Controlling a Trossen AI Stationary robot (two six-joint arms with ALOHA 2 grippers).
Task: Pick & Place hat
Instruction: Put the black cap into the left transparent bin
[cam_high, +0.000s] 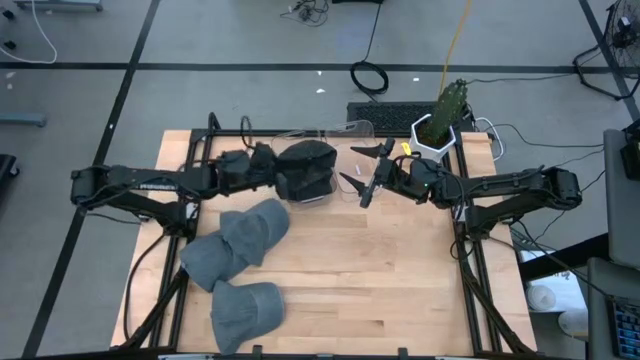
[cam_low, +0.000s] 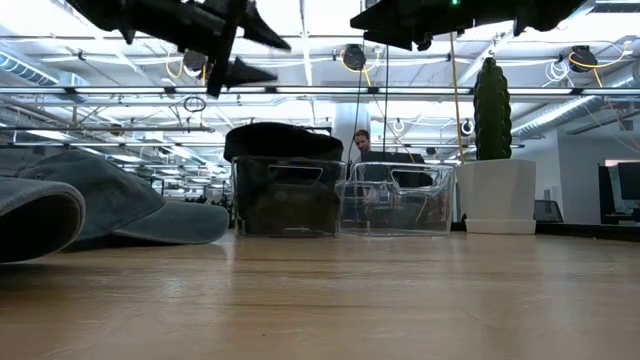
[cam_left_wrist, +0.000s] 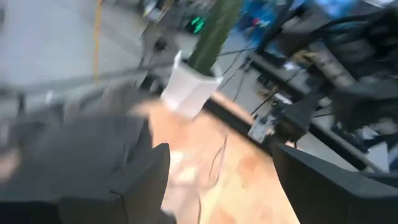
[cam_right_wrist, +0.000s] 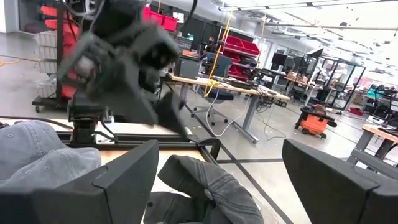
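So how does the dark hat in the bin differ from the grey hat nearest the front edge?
The dark hat sits in a clear bin at the back of the table; the grey hat lies flat on the bare table near the front edge. The dark hat is almost black, the grey hat a lighter blue-grey. The left claw is at the dark hat; no claw is near the grey hat. Neither is gripped.

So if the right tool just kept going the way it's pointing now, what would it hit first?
Most likely the left tool. The right tool, jaws open, points across the table toward it, and the right wrist view shows the left tool just ahead. It hangs above the table, so height is uncertain; it might pass over.
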